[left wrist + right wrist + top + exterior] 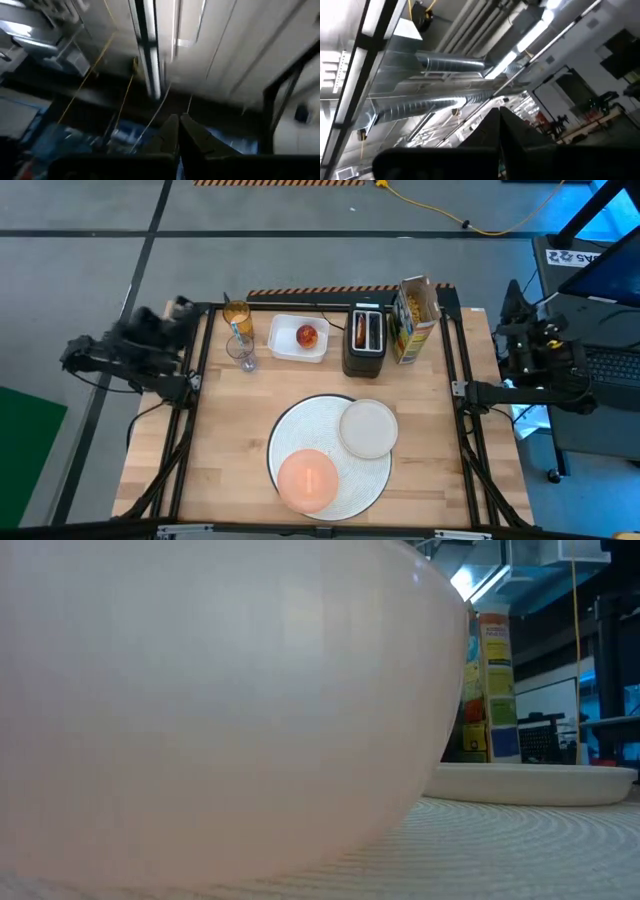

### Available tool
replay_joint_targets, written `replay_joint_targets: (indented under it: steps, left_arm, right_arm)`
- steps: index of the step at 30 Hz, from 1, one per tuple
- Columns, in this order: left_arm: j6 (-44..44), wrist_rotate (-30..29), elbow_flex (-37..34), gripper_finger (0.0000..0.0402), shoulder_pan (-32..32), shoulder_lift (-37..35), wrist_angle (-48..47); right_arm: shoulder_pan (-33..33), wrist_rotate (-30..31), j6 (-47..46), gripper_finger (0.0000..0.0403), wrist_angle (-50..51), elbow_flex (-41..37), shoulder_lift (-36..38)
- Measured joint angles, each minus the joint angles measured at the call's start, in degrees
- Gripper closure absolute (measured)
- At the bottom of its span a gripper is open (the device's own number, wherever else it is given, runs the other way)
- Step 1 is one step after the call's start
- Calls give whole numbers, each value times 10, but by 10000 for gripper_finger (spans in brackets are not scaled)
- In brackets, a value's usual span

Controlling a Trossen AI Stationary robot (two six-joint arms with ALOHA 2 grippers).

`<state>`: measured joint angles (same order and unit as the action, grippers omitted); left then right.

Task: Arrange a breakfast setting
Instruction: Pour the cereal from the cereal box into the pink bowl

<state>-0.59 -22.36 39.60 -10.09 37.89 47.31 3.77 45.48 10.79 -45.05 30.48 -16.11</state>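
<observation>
- Two grippers are kept closed and empty: left gripper moving fast by the table's edge at 10 o'clock, clear of the work.
- Apple is held in the tray at 12 o'clock.
- Bowl and plate are set on the placemat, centre to 6 o'clock, as the setting's base.
- Right gripper is parked at 3 o'clock.

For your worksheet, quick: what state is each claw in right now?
Left claw: closed, holding nothing, moving fast by the table's left edge.
Right claw: closed, holding nothing, parked off the right edge.
</observation>
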Motion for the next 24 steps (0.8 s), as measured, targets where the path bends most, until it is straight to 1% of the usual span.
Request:
replay_joint_targets:
  steps: [1, 2, 4, 5, 6, 7, 11, 13, 15, 17, 19, 21, 24]
  left_arm:
    - [-16, 9, 22, 399, 0, 27, -27]
    - [-27, 36, 45, 399, 1, 54, -57]
    - [-49, 131, 96, 399, 2, 109, -110]
    - [-57, 164, 125, 399, 4, 143, -131]
    - [-54, 175, 154, 399, 4, 174, -153]
    - [-47, 168, 183, 399, 6, 202, -178]
    - [-49, 90, 303, 399, 17, 304, -296]
    - [-56, 83, 355, 397, 32, 346, -360]
    - [-50, 82, 402, 383, 47, 392, -401]
    - [-35, 65, 445, 358, 62, 435, -433]
    - [-33, 44, 487, 322, 76, 474, -443]
    - [-58, 16, 525, 281, 82, 508, -442]
    - [-88, -39, 583, 214, 93, 562, -442]
  right_arm:
    - [0, -4, -2, 403, 11, 0, 0]
    - [0, -12, -1, 403, 21, 0, 0]
    - [0, -33, 12, 403, 41, 0, 1]
    - [0, -46, 14, 403, 53, 0, 1]
    - [0, -58, 15, 403, 69, 0, 1]
    - [0, -69, 15, 403, 86, 0, 1]
    - [0, -107, 14, 403, 137, 0, 1]
    - [0, -117, 15, 403, 147, 0, 1]
    - [0, -117, 15, 403, 148, 0, 1]
    - [0, -116, 15, 403, 147, 1, -1]
    - [0, -116, 21, 403, 157, 9, -6]
    - [0, -120, 36, 403, 170, 25, -16]
    - [0, -125, 49, 403, 231, 60, -30]
